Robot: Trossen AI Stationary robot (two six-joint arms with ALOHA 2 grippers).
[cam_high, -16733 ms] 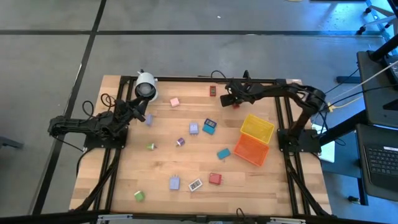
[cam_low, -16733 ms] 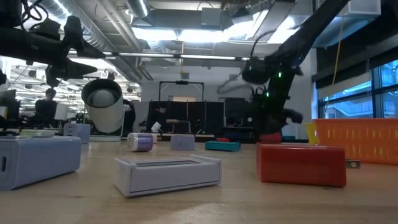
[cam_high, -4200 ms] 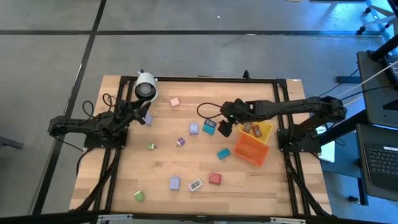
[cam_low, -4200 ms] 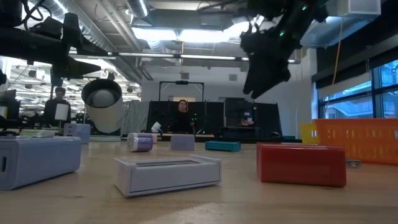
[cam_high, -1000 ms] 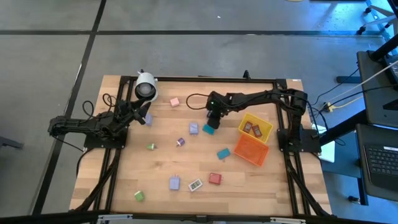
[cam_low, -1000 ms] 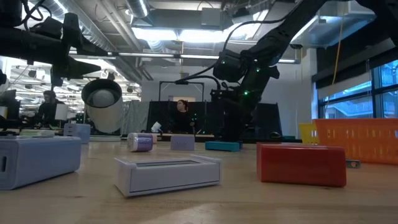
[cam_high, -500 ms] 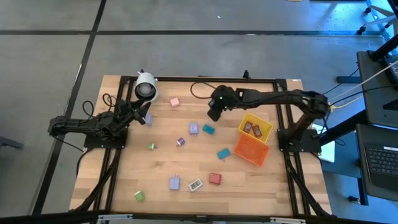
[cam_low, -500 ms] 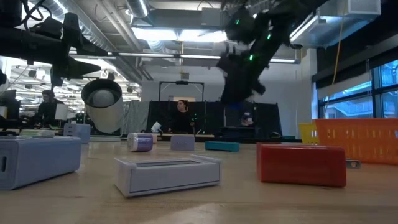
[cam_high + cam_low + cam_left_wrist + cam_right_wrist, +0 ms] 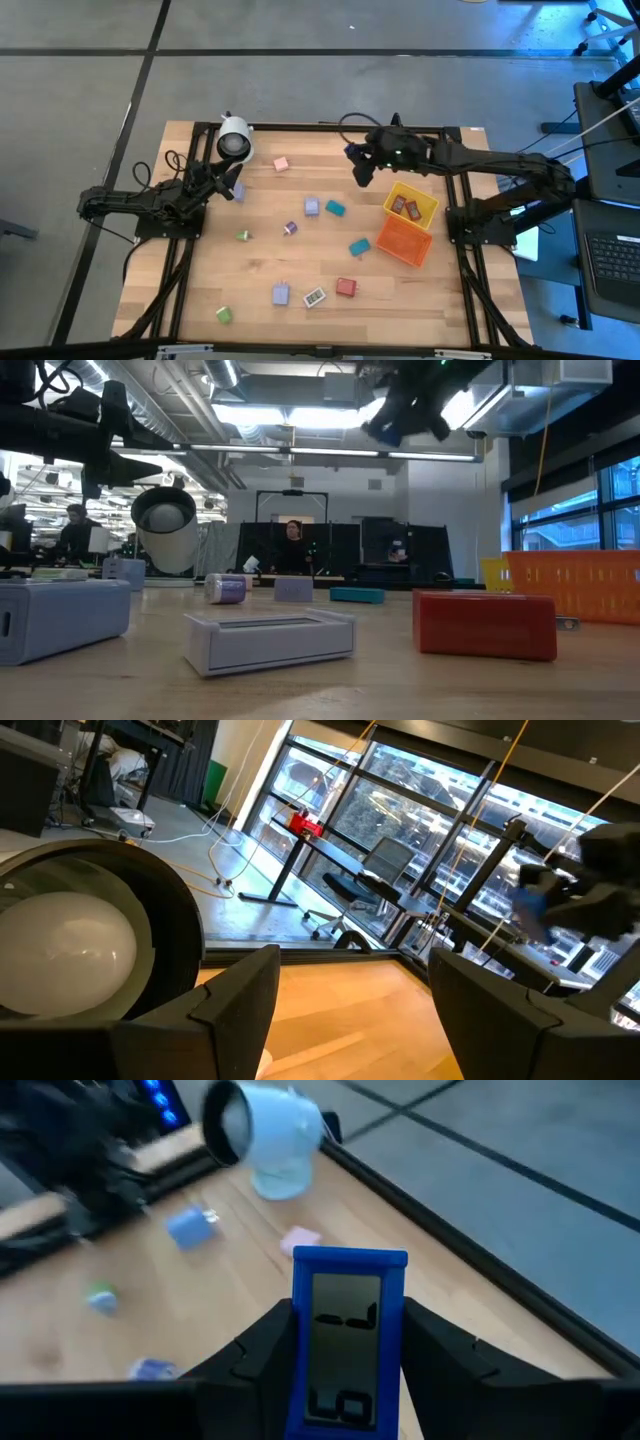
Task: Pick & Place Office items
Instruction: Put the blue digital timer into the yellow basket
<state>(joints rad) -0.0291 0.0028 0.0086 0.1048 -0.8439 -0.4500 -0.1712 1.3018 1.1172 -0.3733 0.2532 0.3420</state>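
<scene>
My right gripper [image 9: 360, 166] hangs high over the table's far middle, shut on a small blue block with a screen-like face [image 9: 349, 1335]; the low view shows it near the ceiling lights [image 9: 404, 404]. My left gripper [image 9: 229, 186] waits open at the far left, beside the white cylinder [image 9: 234, 139] and a lavender block [image 9: 238, 193]. Lying flat on the wood are a pink piece [image 9: 281, 163], a lavender block [image 9: 311, 207], teal blocks [image 9: 335, 209] [image 9: 359, 246], a red block [image 9: 346, 287], a white piece [image 9: 314, 297] and green pieces [image 9: 243, 235] [image 9: 223, 314]. My right gripper pinches the blue block by its two long side edges [image 9: 300, 1342], one finger [image 9: 252, 1360] on each side, the screen face turned toward the wrist camera. The block is lifted clear of the table and stands upright between the fingers.
The yellow bin [image 9: 425, 196], holding two dark pieces, and the orange bin [image 9: 403, 242] sit at the right middle. Black frame rails [image 9: 300, 126] run along the table's edges. People and desks show in the room behind [image 9: 292, 532].
My right gripper, down on the blue block near the table's middle a second ago, has lifted it clear, risen high and moved toward the far-right, away from the teal and lavender blocks. The left arm has kept still.
</scene>
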